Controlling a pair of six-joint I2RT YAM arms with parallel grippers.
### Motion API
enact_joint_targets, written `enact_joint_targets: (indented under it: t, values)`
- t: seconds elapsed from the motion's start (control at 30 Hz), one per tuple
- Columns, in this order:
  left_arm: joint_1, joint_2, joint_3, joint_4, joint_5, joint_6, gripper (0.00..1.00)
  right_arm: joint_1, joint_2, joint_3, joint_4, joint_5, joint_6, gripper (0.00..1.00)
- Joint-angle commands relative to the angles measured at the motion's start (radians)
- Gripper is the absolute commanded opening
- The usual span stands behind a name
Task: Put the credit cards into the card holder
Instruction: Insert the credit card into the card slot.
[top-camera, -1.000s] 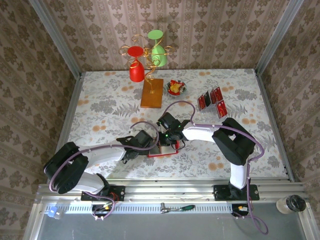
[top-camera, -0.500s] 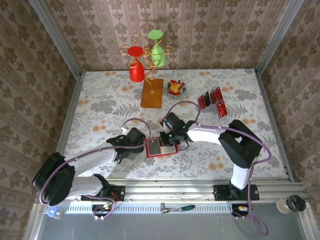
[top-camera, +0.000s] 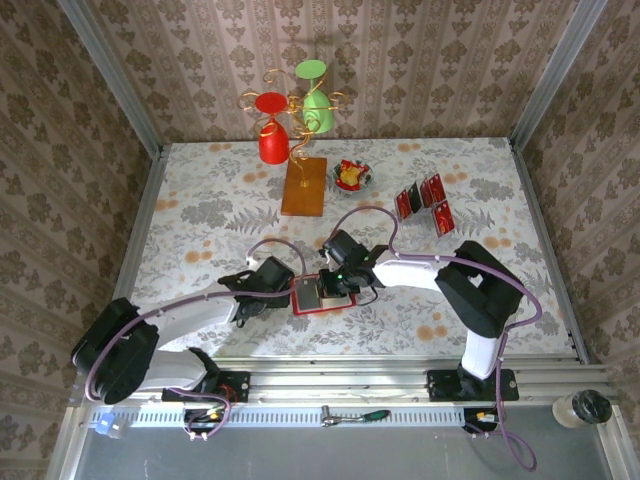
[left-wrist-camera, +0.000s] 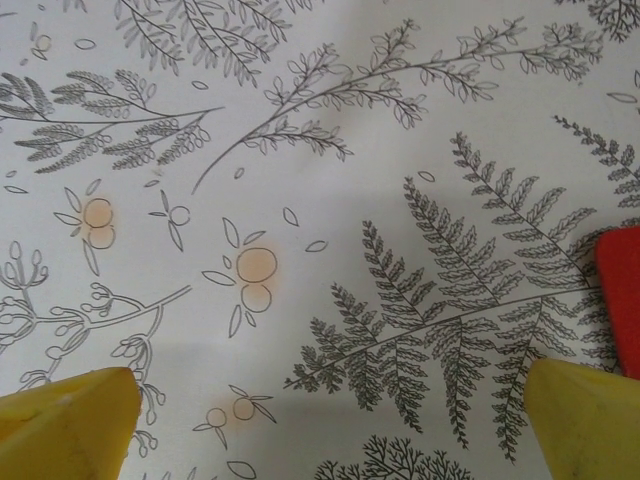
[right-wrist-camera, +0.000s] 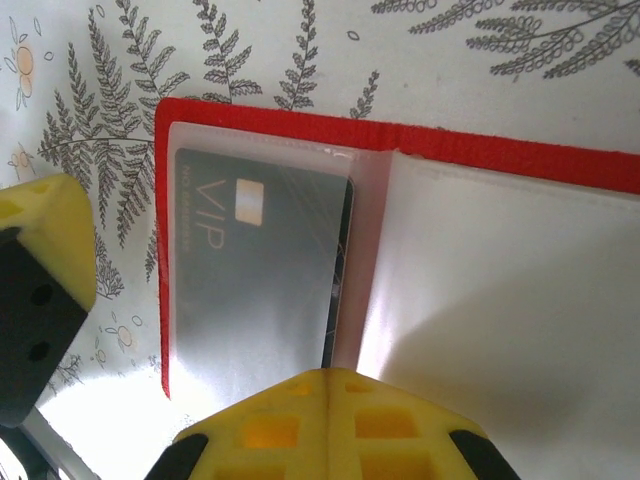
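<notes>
The card holder lies open on the flowered cloth, red outside and pale inside. A dark card marked VIP sits under its left clear pocket. My right gripper is shut just over the holder's middle fold, nothing between its tips; in the top view it is at the holder's far edge. My left gripper is open over bare cloth, the holder's red edge just right of it; from above it is left of the holder. Three red credit cards and a black one stand at the back right.
An orange wooden slab carries a gold wire stand with a red cup and a green cup. A small bowl of sweets sits beside it. Walls close the table on three sides.
My left gripper has drawn back to the left off the card holder, which now lies open and flat. The right gripper has shifted slightly over the holder and stayed shut.
</notes>
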Motion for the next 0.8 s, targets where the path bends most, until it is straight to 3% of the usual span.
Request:
enact_joint_targets:
  t: [0.0, 0.33, 0.57, 0.77]
  values:
    - [-0.008, 0.021, -0.002, 0.014, 0.009, 0.012, 1.00, 0.011, 0.004, -0.008, -0.009, 0.012, 0.005, 0.04]
    - [-0.012, 0.035, 0.001, 0.033, 0.008, 0.016, 1.00, 0.033, 0.039, 0.010, 0.002, -0.002, 0.018, 0.04]
    - [-0.012, 0.033, 0.010, 0.034, 0.005, 0.026, 1.00, 0.032, -0.019, 0.026, -0.035, 0.019, 0.006, 0.05]
    - [-0.010, 0.012, 0.029, 0.011, -0.009, 0.044, 1.00, 0.018, -0.101, 0.027, -0.085, 0.051, -0.016, 0.14]
